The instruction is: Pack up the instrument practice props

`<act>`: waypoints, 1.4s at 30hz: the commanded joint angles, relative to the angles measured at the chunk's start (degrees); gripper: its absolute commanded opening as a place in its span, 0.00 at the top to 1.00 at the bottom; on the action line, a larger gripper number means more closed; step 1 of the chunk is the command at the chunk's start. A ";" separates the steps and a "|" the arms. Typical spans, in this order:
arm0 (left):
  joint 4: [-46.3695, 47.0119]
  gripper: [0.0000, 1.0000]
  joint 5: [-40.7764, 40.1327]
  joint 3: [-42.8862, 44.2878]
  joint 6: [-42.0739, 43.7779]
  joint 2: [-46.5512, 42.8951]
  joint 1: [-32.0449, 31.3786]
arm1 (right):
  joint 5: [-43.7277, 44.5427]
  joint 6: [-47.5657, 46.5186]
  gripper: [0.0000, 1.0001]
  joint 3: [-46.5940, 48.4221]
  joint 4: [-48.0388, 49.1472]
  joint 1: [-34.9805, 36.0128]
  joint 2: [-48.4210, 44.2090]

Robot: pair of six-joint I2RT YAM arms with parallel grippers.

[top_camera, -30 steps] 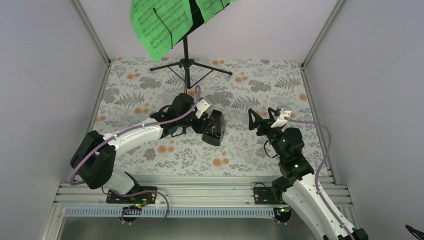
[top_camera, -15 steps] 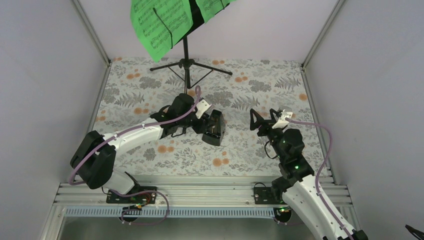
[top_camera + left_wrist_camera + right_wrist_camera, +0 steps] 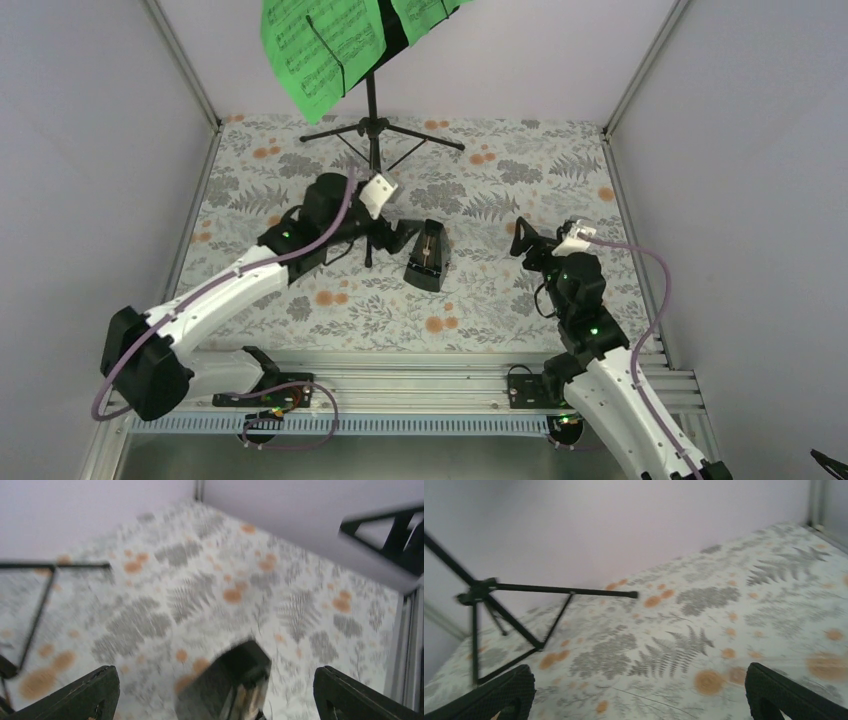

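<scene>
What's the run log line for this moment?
left gripper open beside upright metronome | right gripper open, empty | green sheets on standing music stand

walls point(image 3: 90, 150) — plain pale lilac | tabletop point(image 3: 520, 160) — fern and orange-blossom print | rail point(image 3: 420, 385): ribbed aluminium, near edge

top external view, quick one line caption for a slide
The metronome stands between the open left gripper and open right gripper; green music sheets sit on the music stand behind.

Even bright light, soft shadows, wrist views motion-blurred
</scene>
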 commanded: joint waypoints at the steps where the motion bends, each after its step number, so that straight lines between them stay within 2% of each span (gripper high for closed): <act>1: 0.93 0.04 -0.70 6.37 -0.59 -3.21 1.62 | 5.32 4.80 0.00 1.50 -4.34 -4.60 4.34; 5: 0.83 0.04 -3.68 10.10 0.70 -3.82 2.23 | -0.31 8.13 0.00 1.41 -4.66 -14.38 10.10; 10: 2.02 0.04 -9.54 4.32 2.53 -7.07 2.44 | -8.35 10.72 0.00 0.96 -3.30 -27.16 18.20; 12: 1.19 0.04 -11.29 3.94 3.06 -8.09 2.35 | -10.07 11.65 0.00 0.83 -2.53 -29.44 20.72; 20: 0.69 0.04 -14.58 4.16 4.12 -10.55 2.35 | -11.06 22.62 0.00 1.42 -1.14 -32.91 27.59; 24: 0.77 0.04 -14.30 4.07 3.75 -10.60 2.35 | -10.70 30.20 0.08 1.44 -0.68 -33.32 30.41; 27: 0.76 0.04 -14.31 4.07 3.53 -10.57 2.35 | -10.82 33.85 0.09 1.75 0.18 -33.28 32.14; 34: 0.71 0.04 -14.16 4.09 3.41 -11.34 2.34 | -10.72 39.35 0.18 2.67 2.30 -33.45 36.65; 42: 0.69 0.04 -13.88 4.16 3.23 -11.15 2.35 | -10.85 40.43 0.19 7.19 1.89 -33.53 45.53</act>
